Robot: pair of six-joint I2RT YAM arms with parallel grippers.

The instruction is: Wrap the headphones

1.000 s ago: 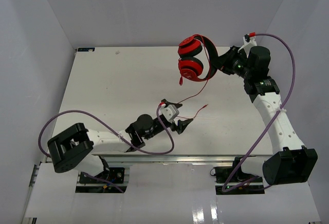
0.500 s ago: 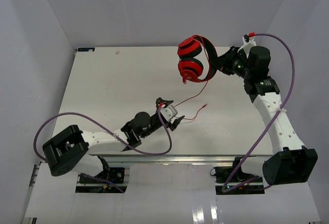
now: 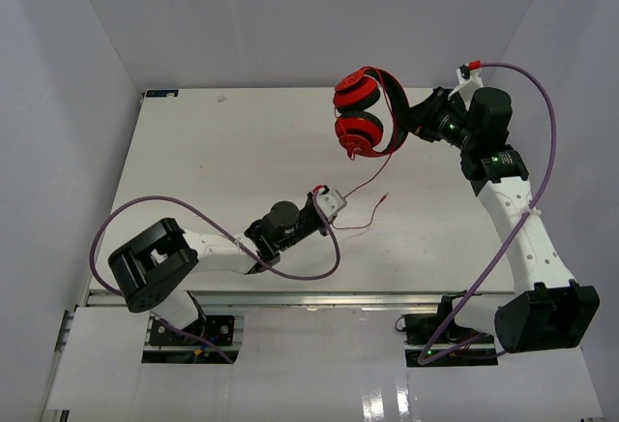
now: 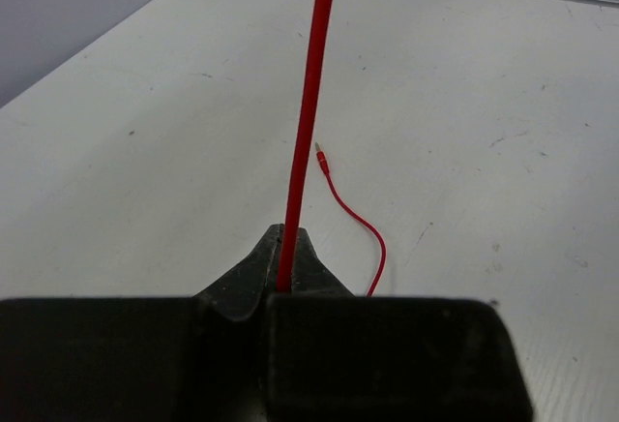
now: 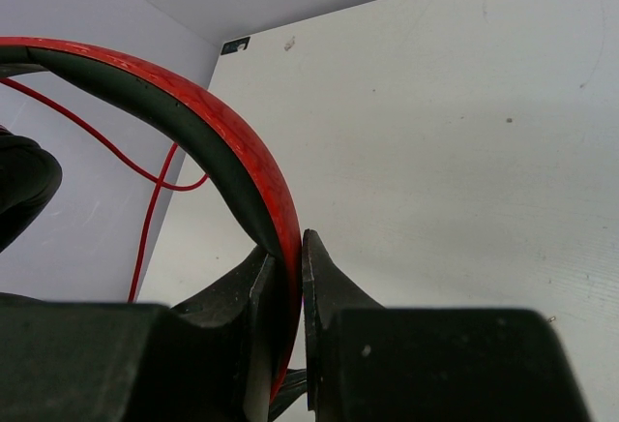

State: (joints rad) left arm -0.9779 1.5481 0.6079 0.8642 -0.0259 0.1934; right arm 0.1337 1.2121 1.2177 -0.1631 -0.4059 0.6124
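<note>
Now, low in the centre of its wrist view, the left gripper (image 4: 283,253) is closed on the red cable (image 4: 308,103) and should lead it round the headphones (image 3: 360,117) under light tension. At upper right of the top view, the right gripper (image 3: 414,117) clamps their band in the air, and it should not sway.

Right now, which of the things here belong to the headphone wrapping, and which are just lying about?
Part of the job:
headphones, held off the table by their band in the right tool
red cable, pinched in the left tool
plug at the cable's end, lying on the table

Just there:
purple cables running along the arms
dark label at the table's far left corner
</note>
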